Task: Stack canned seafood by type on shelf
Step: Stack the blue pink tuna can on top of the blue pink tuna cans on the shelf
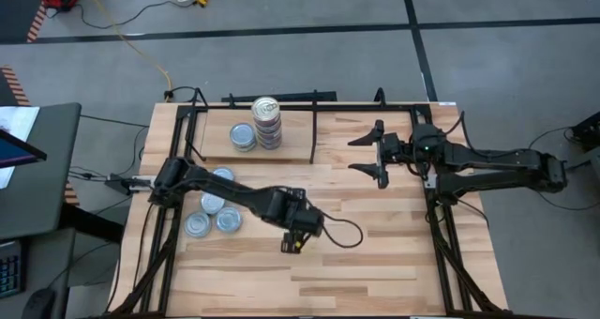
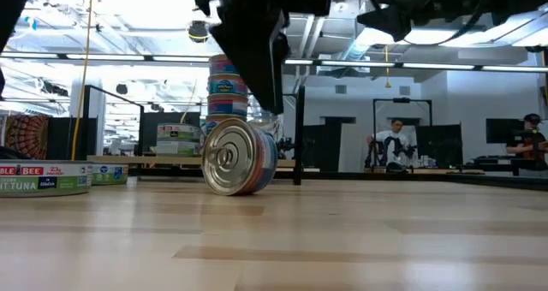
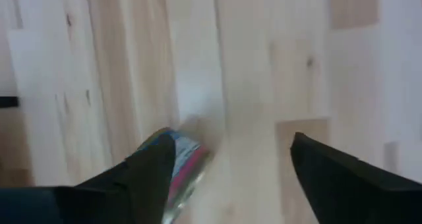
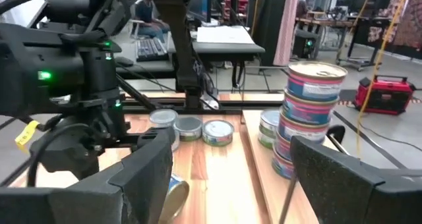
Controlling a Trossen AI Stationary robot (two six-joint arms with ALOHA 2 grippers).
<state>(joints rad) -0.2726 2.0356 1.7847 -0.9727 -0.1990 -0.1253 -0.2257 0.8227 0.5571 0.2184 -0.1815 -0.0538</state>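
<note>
A tin (image 2: 240, 157) with a shiny silver top stands on its rim on the tabletop. It also shows as a tin (image 3: 184, 166) in the left wrist view. My left gripper (image 1: 296, 242) hangs open just above it (image 3: 232, 140), one finger beside the tin. On the shelf (image 1: 291, 136) stands a tall stack of tins (image 1: 267, 122), with two stacked bluish-grey tins (image 1: 243, 136) next to it. Several bluish-grey tins (image 1: 214, 205) lie flat on the table near the left arm's base. My right gripper (image 1: 378, 155) waits open, right of the shelf. My left gripper points down over the tin standing on its rim (image 3: 188, 158), one finger (image 3: 148, 168) close against the tin's side. The view is blurred there, and I cannot tell whether the finger touches the tin.
The shelf's black frame and divider rod (image 1: 312, 136) stand at the table's far side. Bare wood (image 1: 375, 272) lies on the near right part of the table. People sit at desks (image 2: 396, 141) in the room beyond. A dark side table (image 1: 37, 169) stands to the left.
</note>
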